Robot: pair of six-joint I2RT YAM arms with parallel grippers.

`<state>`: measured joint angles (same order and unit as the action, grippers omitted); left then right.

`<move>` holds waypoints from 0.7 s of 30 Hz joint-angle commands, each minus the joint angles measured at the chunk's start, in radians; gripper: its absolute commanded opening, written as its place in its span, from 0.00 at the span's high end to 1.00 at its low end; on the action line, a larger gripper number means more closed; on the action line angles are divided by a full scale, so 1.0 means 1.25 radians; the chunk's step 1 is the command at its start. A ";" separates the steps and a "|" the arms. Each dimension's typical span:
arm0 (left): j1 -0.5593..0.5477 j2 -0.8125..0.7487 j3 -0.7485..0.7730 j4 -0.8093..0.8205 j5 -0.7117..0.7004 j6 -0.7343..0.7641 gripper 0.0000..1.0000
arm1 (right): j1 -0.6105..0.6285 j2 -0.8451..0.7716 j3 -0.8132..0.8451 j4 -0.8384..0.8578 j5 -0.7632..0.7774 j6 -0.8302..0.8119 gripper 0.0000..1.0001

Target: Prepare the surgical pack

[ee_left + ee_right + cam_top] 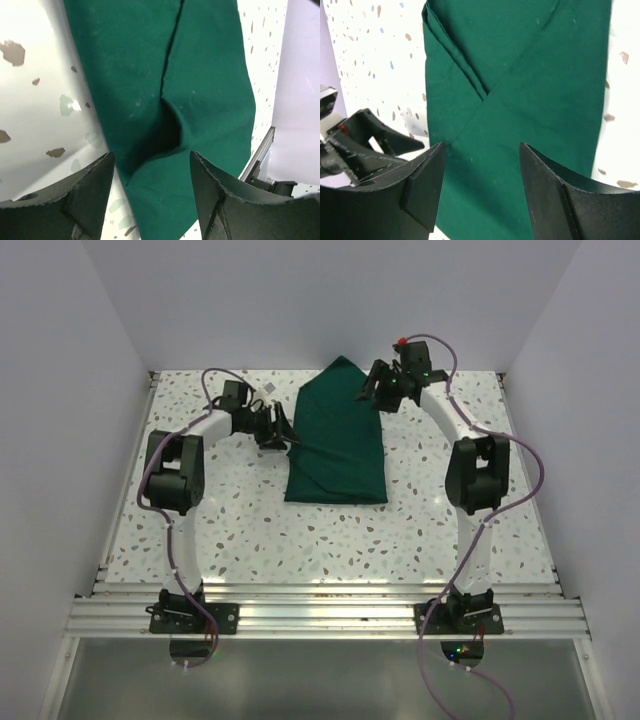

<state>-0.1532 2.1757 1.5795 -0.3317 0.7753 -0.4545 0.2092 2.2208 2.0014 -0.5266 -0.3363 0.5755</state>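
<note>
The surgical pack is a dark green cloth drape (335, 440), folded into a long bundle with a pointed far end, lying on the speckled table. No instruments or gauze show. My left gripper (283, 428) is open at the bundle's left edge. In the left wrist view the cloth (200, 75) fills the space ahead of the open gripper (152, 157), with a fold seam and a dark pocket. My right gripper (372, 392) is open over the bundle's far right part. In the right wrist view it (481, 145) hangs above overlapping cloth flaps (535, 90).
The speckled white table (250, 530) is walled on the left, right and far sides. An aluminium rail (320, 618) runs along the near edge, with both arm bases on it. The left gripper's fingers (370, 135) show in the right wrist view.
</note>
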 commanded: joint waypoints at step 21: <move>-0.016 -0.149 -0.051 0.015 0.095 -0.087 1.00 | -0.002 -0.133 -0.111 0.025 -0.018 0.000 0.36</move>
<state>-0.1726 2.1197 1.5303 -0.3756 0.8165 -0.4713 0.2047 2.1235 1.8709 -0.5190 -0.3405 0.5690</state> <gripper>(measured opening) 0.011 0.637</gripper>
